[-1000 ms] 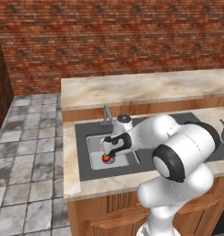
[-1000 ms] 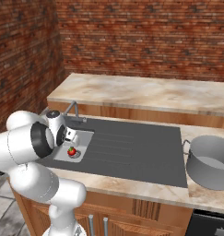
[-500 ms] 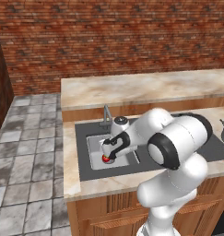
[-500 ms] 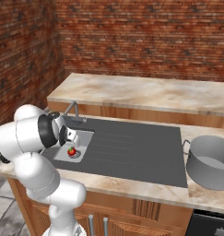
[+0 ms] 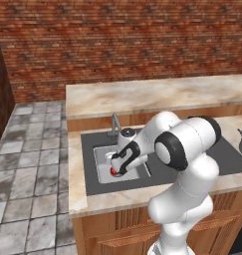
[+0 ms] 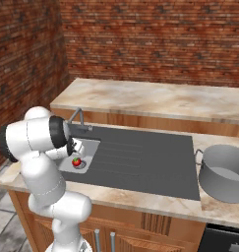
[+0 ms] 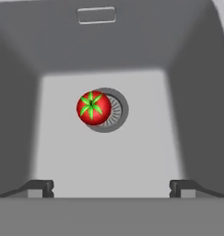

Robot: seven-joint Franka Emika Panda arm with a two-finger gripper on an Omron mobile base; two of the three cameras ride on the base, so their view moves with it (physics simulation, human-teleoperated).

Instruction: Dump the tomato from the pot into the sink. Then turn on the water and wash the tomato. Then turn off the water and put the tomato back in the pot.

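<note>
Down in the sink (image 7: 104, 50) now, looking straight at the tomato (image 7: 93, 108), sitting on the basin floor, overlapping the left edge of the round drain (image 7: 114, 110), green stem facing up toward the camera. Gripper (image 7: 111, 188) hovering above it, jaws spread as wide as they go, nothing between them, fingertips (image 7: 39, 187) well apart on either side and clear of the fruit. From the left base view, arm bent low over the basin, gripper (image 5: 121, 164) right above the tomato (image 5: 114, 172), faucet (image 5: 115, 124) standing at the far rim with no stream visible. From the right base view, tomato (image 6: 76, 161) in the basin just beside the wrist, sink (image 6: 94, 143) at the left end of the dark ribbed drainboard (image 6: 140, 160), and the pot (image 6: 226, 172) well off to the right on the counter (image 6: 155, 101), upright and apparently empty. Probably the pick-up for the return trip, going by the dry faucet. Handling guess: light, round, smooth-skinned and likely slick if wet, soft enough to bruise under a hard squeeze, prone to rolling on the flat floor or off the drain lip. Best hold looks like across the widest part, at the equator, jaws centred left of where they sit now, closing gently and squarely to avoid squirting it sideways.
</note>
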